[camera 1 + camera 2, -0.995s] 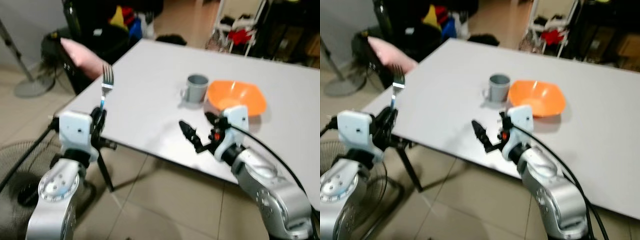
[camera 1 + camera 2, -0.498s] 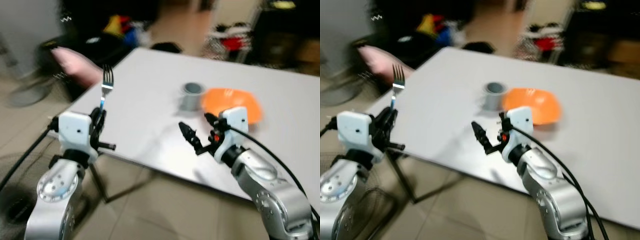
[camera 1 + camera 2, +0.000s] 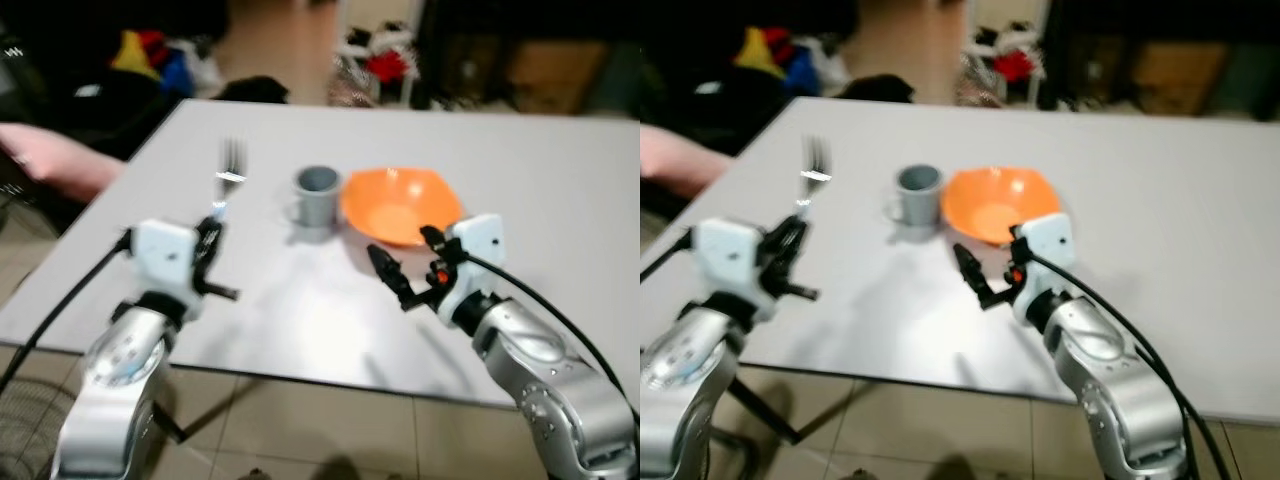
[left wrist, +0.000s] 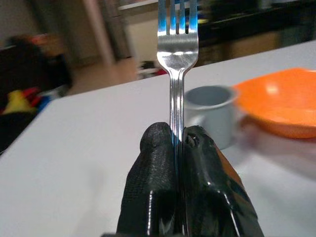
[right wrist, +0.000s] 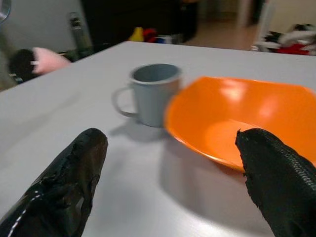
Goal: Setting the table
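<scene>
My left gripper (image 3: pixel 211 233) is shut on a silver fork (image 3: pixel 231 168), held upright with its tines up, over the left part of the white table (image 3: pixel 560 180). The fork (image 4: pixel 176 54) rises straight out of the pinched black fingertips (image 4: pixel 158 148). A grey mug (image 3: pixel 318 193) and an orange bowl (image 3: pixel 400 204) stand side by side mid-table. My right gripper (image 3: pixel 408 270) is open, hovering just in front of the bowl (image 5: pixel 237 118), with the mug (image 5: pixel 150 91) slightly to its left.
The table's near edge (image 3: pixel 300 375) runs just below my arms, with tiled floor under it. A pink cushion (image 3: pixel 45 160) and coloured clutter (image 3: pixel 150 60) lie beyond the table's left side. Dark furniture stands behind the far edge.
The camera has swung and moved closer, so the table now lies squarely in front. Both grippers now hang over the tabletop, with the fork still upright in the left one.
</scene>
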Robot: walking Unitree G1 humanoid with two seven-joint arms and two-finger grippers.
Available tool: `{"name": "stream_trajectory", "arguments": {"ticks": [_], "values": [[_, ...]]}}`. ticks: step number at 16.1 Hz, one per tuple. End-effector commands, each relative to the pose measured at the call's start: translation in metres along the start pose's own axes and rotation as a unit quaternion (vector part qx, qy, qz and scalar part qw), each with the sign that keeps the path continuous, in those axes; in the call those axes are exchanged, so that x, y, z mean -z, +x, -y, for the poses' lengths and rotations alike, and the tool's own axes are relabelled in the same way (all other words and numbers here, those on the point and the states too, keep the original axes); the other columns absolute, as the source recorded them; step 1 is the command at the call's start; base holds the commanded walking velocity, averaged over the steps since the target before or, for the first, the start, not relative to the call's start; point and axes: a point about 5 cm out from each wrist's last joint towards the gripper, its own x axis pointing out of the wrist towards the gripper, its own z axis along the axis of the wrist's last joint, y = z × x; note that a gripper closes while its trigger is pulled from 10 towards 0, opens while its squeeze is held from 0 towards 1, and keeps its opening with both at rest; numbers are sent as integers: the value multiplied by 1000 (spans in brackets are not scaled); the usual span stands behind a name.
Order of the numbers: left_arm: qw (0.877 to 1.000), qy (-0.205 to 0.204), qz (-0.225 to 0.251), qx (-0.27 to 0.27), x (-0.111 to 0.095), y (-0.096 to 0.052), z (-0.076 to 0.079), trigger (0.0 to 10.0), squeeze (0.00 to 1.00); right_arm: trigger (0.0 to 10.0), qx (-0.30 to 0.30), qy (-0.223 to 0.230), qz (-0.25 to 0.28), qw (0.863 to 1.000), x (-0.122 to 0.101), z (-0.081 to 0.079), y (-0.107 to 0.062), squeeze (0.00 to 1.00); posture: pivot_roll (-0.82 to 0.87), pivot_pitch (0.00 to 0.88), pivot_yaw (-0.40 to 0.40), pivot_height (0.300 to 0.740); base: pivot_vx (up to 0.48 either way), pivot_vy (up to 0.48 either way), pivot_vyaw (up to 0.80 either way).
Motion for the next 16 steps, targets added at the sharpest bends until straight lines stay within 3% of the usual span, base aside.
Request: {"name": "stream_trajectory", "arguments": {"ticks": [1, 9, 10, 13, 16], "values": [[1000, 8, -11, 11, 2, 2, -2, 10000, 0, 10000, -2, 0, 9, 1000, -4, -1, -1, 0, -91, 23, 62, 740, 0, 0, -575], [988, 13, -141, 57, 29, 24, 0, 10000, 0, 10000, -50, -45, -36, 997, -2, -2, -6, 0, -94, 31, 77, 740, 0, 0, 0], [983, 9, -178, 46, 38, 29, 0, 10000, 0, 10000, -70, -60, -65, 994, 2, -3, -8, 0, -96, 32, 79, 740, 0, 0, 0], [977, -15, -209, 41, 47, 30, 3, 10000, 0, 10000, -96, -64, -68, 991, 4, -7, -11, 0, -94, 36, 82, 740, 0, 0, 0], [968, -26, -250, 0, 59, 33, -1, 10000, 0, 10000, -164, -61, -72, 982, 5, -20, -17, 0, -95, 39, 88, 740, 0, 0, 0]]}}
